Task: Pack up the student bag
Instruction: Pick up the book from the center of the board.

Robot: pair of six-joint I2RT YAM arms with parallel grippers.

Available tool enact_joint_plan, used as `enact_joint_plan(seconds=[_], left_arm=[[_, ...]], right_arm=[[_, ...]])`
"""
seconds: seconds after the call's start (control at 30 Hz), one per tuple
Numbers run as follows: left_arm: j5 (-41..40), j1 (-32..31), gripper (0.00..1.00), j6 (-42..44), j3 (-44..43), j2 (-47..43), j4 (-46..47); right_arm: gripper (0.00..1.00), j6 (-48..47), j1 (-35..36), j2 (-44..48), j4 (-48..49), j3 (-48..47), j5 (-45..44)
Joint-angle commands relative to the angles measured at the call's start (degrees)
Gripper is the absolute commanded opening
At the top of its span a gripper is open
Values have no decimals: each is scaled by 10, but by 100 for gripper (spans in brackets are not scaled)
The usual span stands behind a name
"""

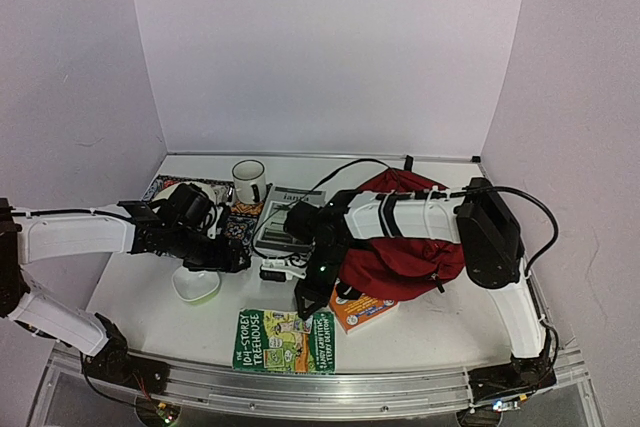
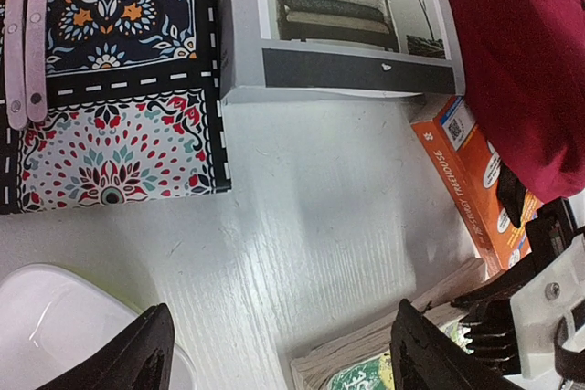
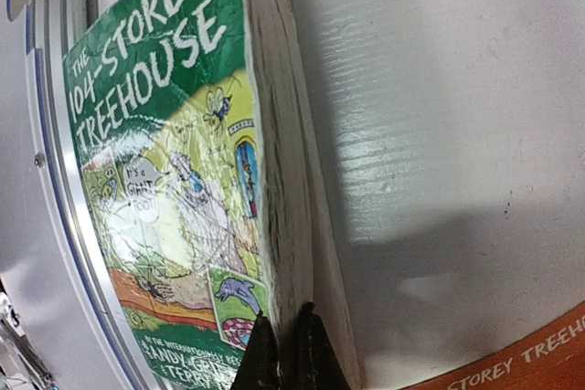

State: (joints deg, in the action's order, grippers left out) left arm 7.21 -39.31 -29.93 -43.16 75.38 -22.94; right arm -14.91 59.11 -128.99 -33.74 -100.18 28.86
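The dark red student bag [image 1: 405,237] lies at the right middle of the table; its fabric shows in the left wrist view [image 2: 521,61]. A green "104-Storey Treehouse" book [image 1: 285,340] lies near the front edge. My right gripper [image 1: 305,297] reaches across to the left of the bag. In the right wrist view it [image 3: 288,353] is shut on the book's [image 3: 174,162] cover and top pages at the page edge. My left gripper [image 1: 228,259] is open and empty above bare table [image 2: 288,353], between a white bowl [image 2: 55,326] and the green book's corner [image 2: 366,367].
An orange book [image 1: 360,309] lies partly under the bag. A grey catalogue [image 1: 285,222], a patterned bag [image 1: 235,219] and a white mug [image 1: 248,180] sit behind. The white bowl [image 1: 195,285] is by the left gripper. A metal rail [image 1: 300,387] runs along the front edge.
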Motion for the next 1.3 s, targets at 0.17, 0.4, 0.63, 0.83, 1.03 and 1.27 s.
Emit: enact_joint_plan(seconds=[0.17, 0.4, 0.63, 0.83, 1.03, 1.27], left_arm=[[-1, 7, 83, 2, -13, -31, 35], [51, 16, 83, -8, 13, -53, 89], [85, 24, 83, -19, 43, -87, 136], [38, 28, 86, -61, 67, -148, 151], [-4, 29, 87, -147, 94, -182, 154], [27, 28, 88, -226, 130, -180, 201]], right_arm=[[0, -4, 15, 91, -43, 5, -4], [0, 40, 6, 180, 32, 45, -41], [0, 107, -19, 245, 124, 110, -85], [0, 187, -42, 303, 217, 174, -109], [0, 278, -54, 341, 320, 232, -162], [0, 368, -54, 365, 442, 290, -195]])
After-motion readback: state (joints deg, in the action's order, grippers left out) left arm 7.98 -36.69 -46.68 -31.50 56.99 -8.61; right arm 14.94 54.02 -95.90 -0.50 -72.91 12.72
